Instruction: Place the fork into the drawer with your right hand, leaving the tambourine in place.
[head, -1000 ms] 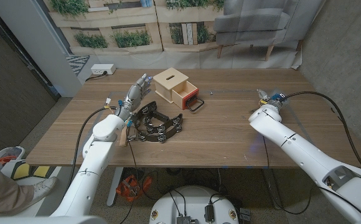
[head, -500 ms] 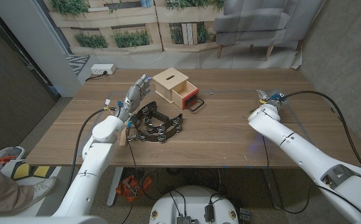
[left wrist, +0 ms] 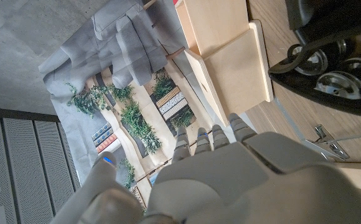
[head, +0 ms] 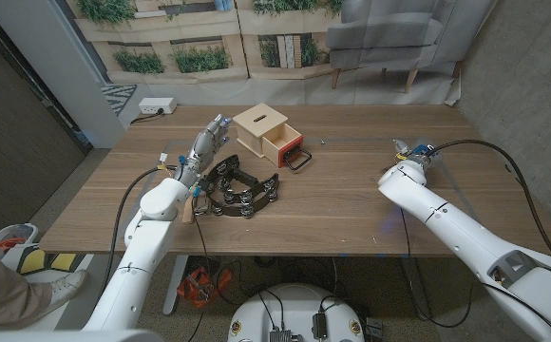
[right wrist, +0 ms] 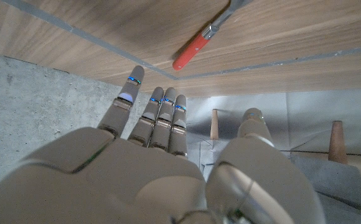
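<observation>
The red-handled fork is cut off at the right wrist picture's edge, its tines out of frame; beside the wooden drawer box, the tambourine is partly covered by the left hand

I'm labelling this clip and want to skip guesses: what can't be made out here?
Fork: in the right wrist view its far end is cut off by the picture's edge; in the head view it is too small to make out beside the right hand.
Drawer: head view, inside too small to tell contents.
Tambourine: left wrist view, cut off by the edge.
</observation>
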